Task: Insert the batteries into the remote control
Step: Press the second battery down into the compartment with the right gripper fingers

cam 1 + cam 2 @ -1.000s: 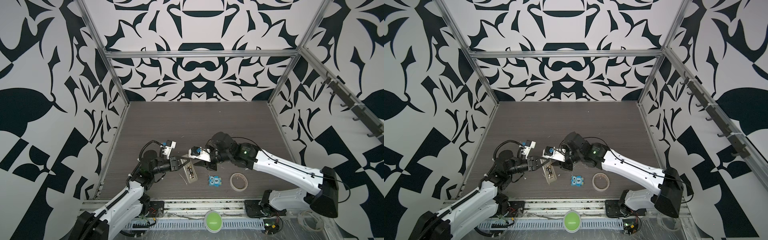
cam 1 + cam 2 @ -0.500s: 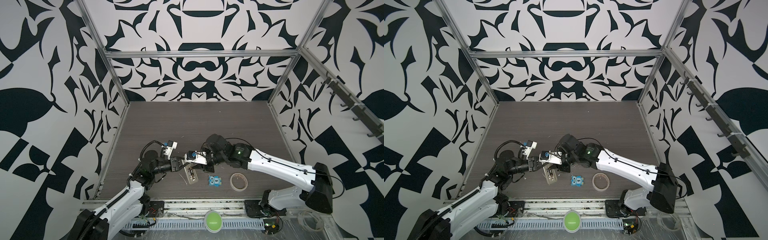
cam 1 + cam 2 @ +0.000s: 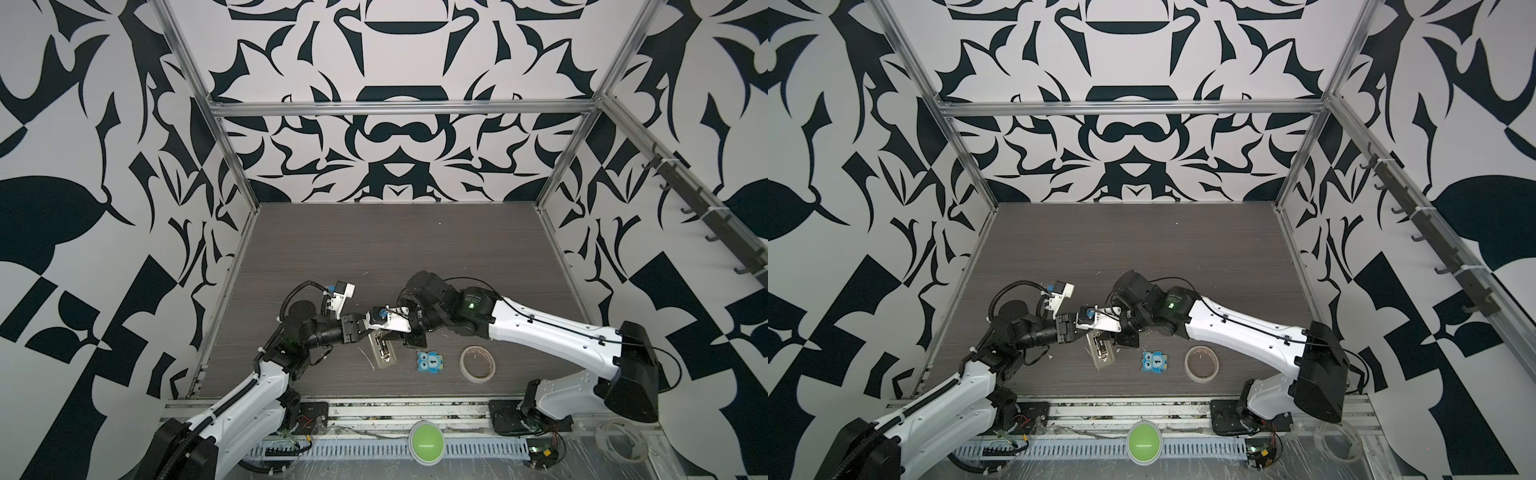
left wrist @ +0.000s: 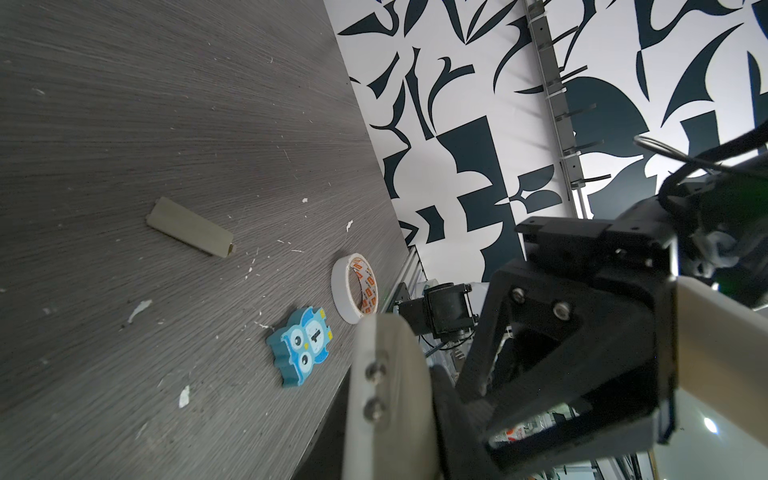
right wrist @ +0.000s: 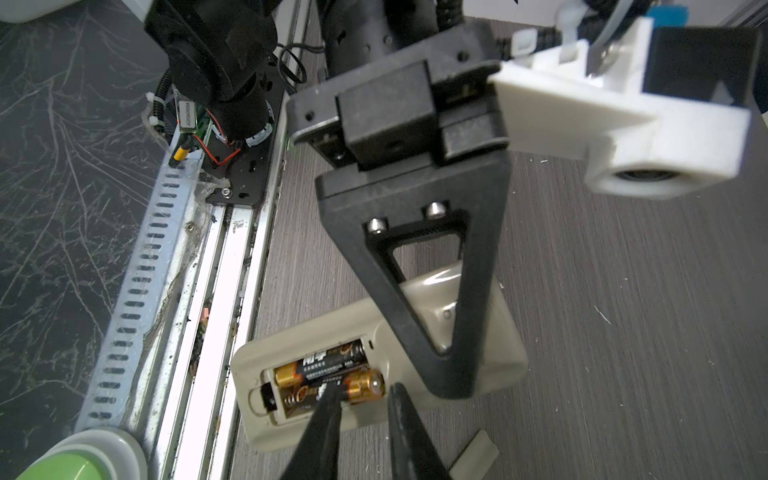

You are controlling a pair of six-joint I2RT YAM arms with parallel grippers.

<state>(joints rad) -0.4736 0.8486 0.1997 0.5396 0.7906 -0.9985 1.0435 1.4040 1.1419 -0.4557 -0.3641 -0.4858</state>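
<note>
Batteries (image 5: 328,363) in remote control (image 5: 503,345) | right jaws astride one's gold end

Batteries (image 5: 332,374) lie in the remote control (image 3: 386,360), left of owl tile (image 3: 430,362).

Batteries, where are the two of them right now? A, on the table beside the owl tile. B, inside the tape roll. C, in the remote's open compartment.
C: the right wrist view shows both batteries lying in the open back compartment of the remote.
</note>
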